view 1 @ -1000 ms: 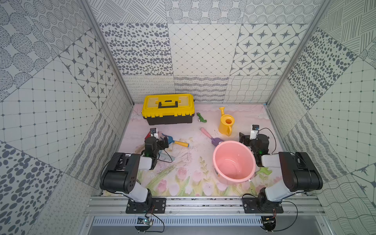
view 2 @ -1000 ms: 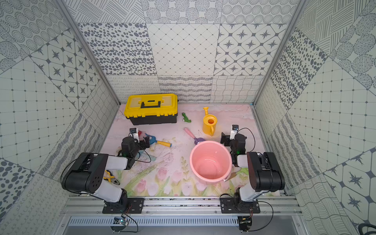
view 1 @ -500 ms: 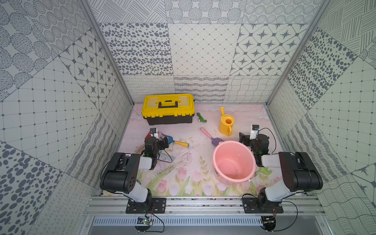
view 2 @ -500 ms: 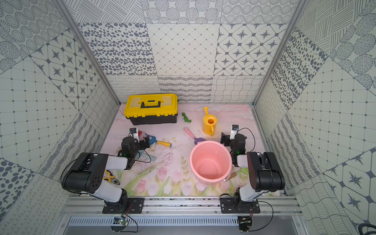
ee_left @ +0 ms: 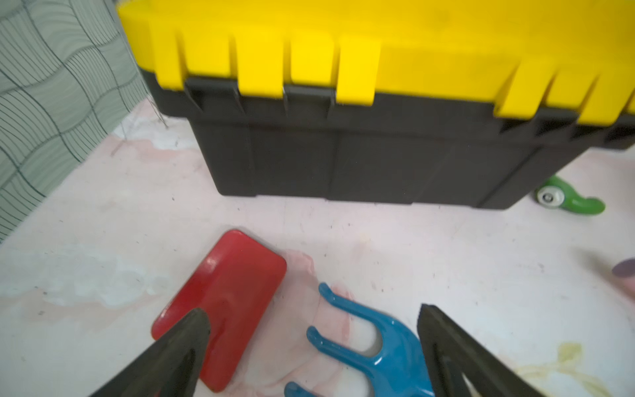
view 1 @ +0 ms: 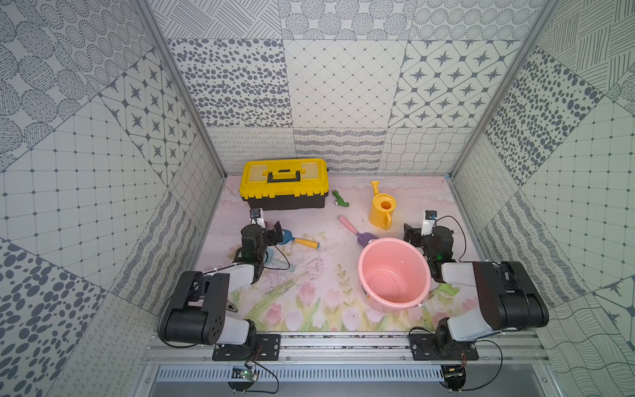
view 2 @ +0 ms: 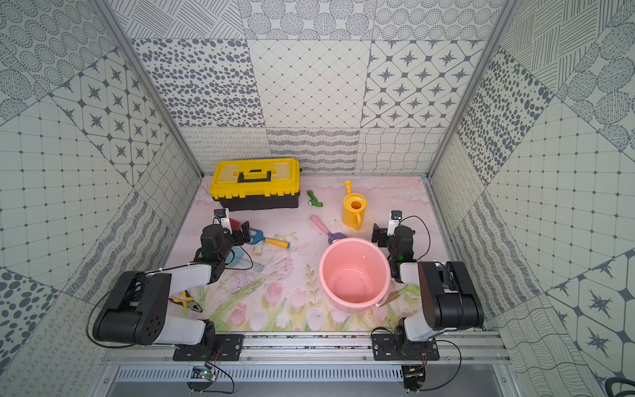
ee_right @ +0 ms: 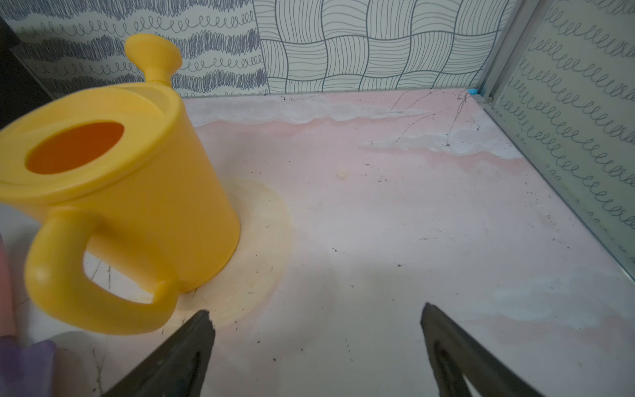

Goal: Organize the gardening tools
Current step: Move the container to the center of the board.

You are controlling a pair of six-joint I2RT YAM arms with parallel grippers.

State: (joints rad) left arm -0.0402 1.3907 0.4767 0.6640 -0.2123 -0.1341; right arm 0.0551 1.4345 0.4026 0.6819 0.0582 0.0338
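Step, seemingly: left gripper [ee_left: 312, 314] over blue rake [ee_left: 388, 354] before toolbox [ee_left: 343, 154] | jaws spread, empty (right gripper [ee_right: 316, 314] likewise) | next: lower, close on rake.

- You have the yellow toolbox [view 1: 283, 182] closed at the back of the tabletop [view 1: 319, 271], yellow watering can [view 1: 381, 209] to its right.
- Your left gripper [view 1: 275, 233] sits at the blue rake [view 1: 297, 240] head.
- Purple spade [view 1: 357, 233] lies just beside the pink bucket [view 1: 378, 261]; your right gripper [view 1: 413, 237] is near its rim.
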